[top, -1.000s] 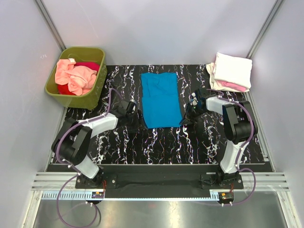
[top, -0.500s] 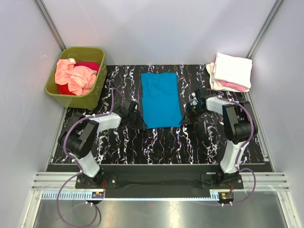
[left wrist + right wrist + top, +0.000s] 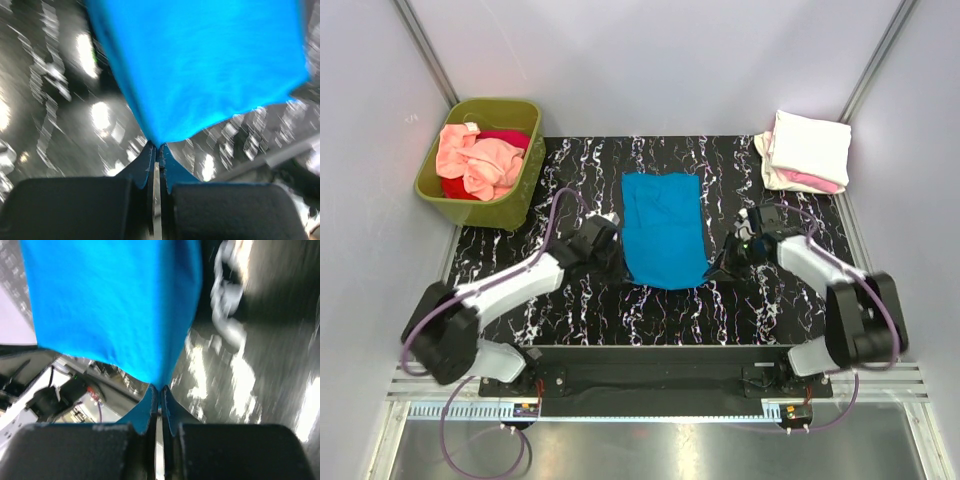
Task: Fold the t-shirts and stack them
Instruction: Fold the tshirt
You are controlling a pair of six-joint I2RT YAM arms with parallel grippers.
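Out at the middle of the table (image 3: 760, 310), the blue t-shirt (image 3: 663, 228) lies in a long strip, and the left gripper (image 3: 156, 146) and right gripper (image 3: 156, 387) each pinch a near corner, jaws clamped on cloth. Light, limp fabric by the look of it, likely to sag between grips, so corners are the sensible hold.

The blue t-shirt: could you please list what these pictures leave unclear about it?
- Top external: near corners of the blue t-shirt, hidden by the left gripper and right gripper.
- Both wrist views: its far end, cut off by the top edge; everything is motion-blurred.
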